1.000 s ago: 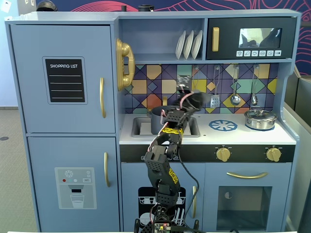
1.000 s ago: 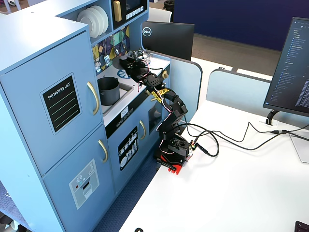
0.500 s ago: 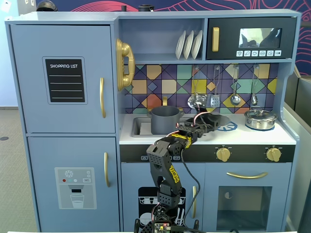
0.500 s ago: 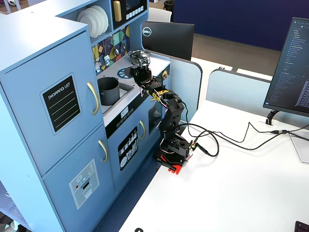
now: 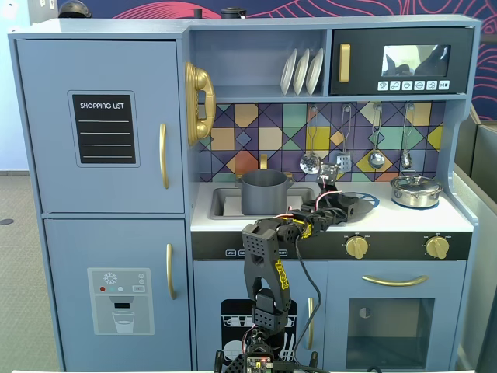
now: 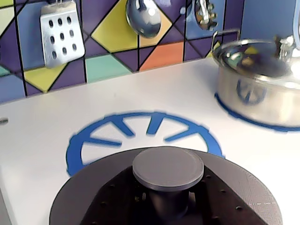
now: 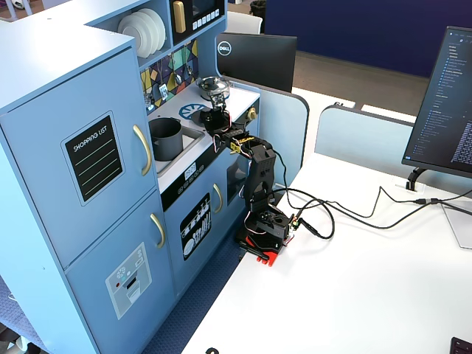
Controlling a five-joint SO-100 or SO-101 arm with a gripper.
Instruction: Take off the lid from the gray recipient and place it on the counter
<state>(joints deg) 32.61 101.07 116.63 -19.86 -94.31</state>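
Observation:
My gripper (image 6: 168,202) is shut on the knob of the dark-gray lid (image 6: 168,168), with one finger on each side of the knob's stem. The lid sits low over the near edge of the blue burner print (image 6: 75,146) on the white counter (image 6: 37,126); I cannot tell whether it touches. In a fixed view the gripper (image 5: 351,207) with the lid (image 5: 359,202) is right of the gray pot (image 5: 264,193). The pot stands open in the sink. It also shows in the other fixed view (image 7: 166,138), with the gripper (image 7: 214,118) to its right.
A shiny silver pot (image 6: 253,89) with its lid stands on the right burner, also seen in both fixed views (image 5: 415,190) (image 7: 212,87). A slotted spatula (image 6: 61,33) and spoons (image 6: 143,16) hang on the tiled backsplash. Oven knobs (image 5: 356,247) line the front edge.

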